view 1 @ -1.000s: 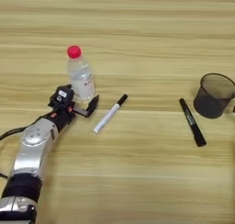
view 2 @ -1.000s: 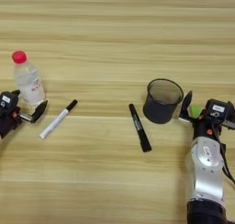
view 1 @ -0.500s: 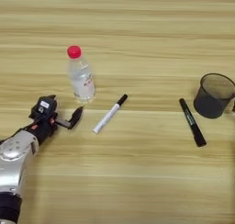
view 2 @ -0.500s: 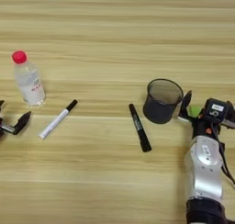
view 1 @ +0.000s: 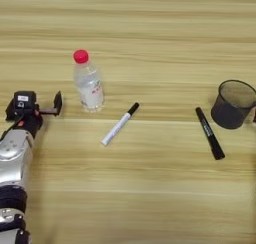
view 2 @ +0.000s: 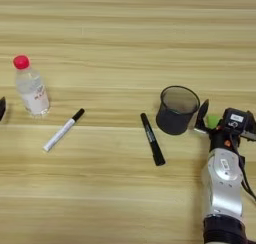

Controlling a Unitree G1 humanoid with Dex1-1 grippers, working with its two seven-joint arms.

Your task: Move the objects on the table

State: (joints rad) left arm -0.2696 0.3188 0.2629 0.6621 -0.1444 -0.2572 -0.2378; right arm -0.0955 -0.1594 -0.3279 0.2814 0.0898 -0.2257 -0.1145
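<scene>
Change since earlier frames: left pincer [view 1: 35,108] has withdrawn from the bottle to the left edge of the bench; bottle, markers and cup have stayed in place.
Left pincer: low at the far left of the bench [view 1: 150,198], well apart from the bottle, fingers spread apart and gripping nothing.
Clear bottle with red cap [view 1: 88,81]: upright, left of centre, just right of the left pincer's outer finger but not touching it.
White marker with black cap [view 1: 119,123]: lying flat on a diagonal, cap end pointing up and right, just beside the bottle's base.
Black marker [view 2: 152,139]: lying flat right of centre, tilted, near the cup and apart from it.
Black mesh cup [view 2: 175,109]: upright, open mouth up, right of the black marker.
Green block [view 2: 213,120]: between the fingers of the right pincer, just right of the cup.
Right pincer [view 2: 220,122]: beside the cup at the right edge; it is open and does not clamp the green block.
</scene>
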